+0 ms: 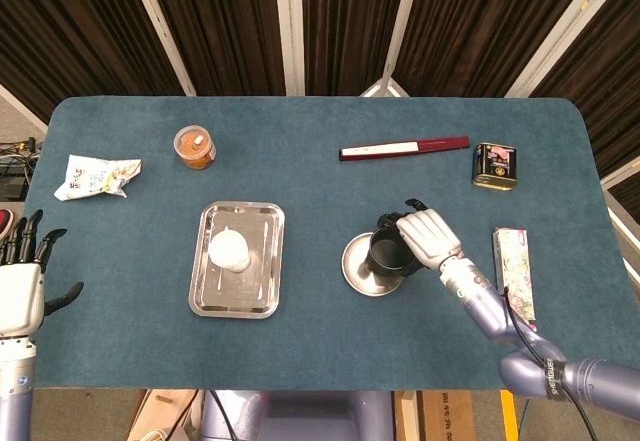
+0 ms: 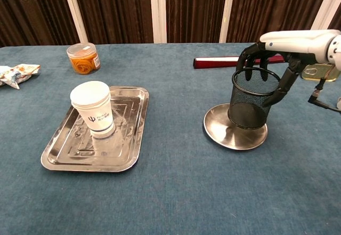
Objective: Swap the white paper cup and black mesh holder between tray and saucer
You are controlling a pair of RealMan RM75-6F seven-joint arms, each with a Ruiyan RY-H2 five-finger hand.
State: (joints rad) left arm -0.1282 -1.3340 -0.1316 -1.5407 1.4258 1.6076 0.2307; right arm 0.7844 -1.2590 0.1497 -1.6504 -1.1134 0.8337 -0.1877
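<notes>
The black mesh holder (image 2: 250, 99) (image 1: 384, 252) is held upright just above the right part of the round steel saucer (image 2: 226, 131) (image 1: 357, 269). My right hand (image 2: 277, 48) (image 1: 425, 238) grips the holder's rim from above, fingers curled around it. The white paper cup (image 2: 94, 108) (image 1: 229, 251) stands upright in the steel tray (image 2: 69, 152) (image 1: 237, 301), left of the saucer. At the lower left edge of the head view my left hand (image 1: 22, 281) hangs off the table, fingers spread and holding nothing.
An orange-filled jar (image 1: 195, 146) and a snack bag (image 1: 96, 176) lie at the back left. A dark red long box (image 1: 404, 148), a black-gold tin (image 1: 494, 166) and a patterned flat box (image 1: 515, 279) lie around the right side.
</notes>
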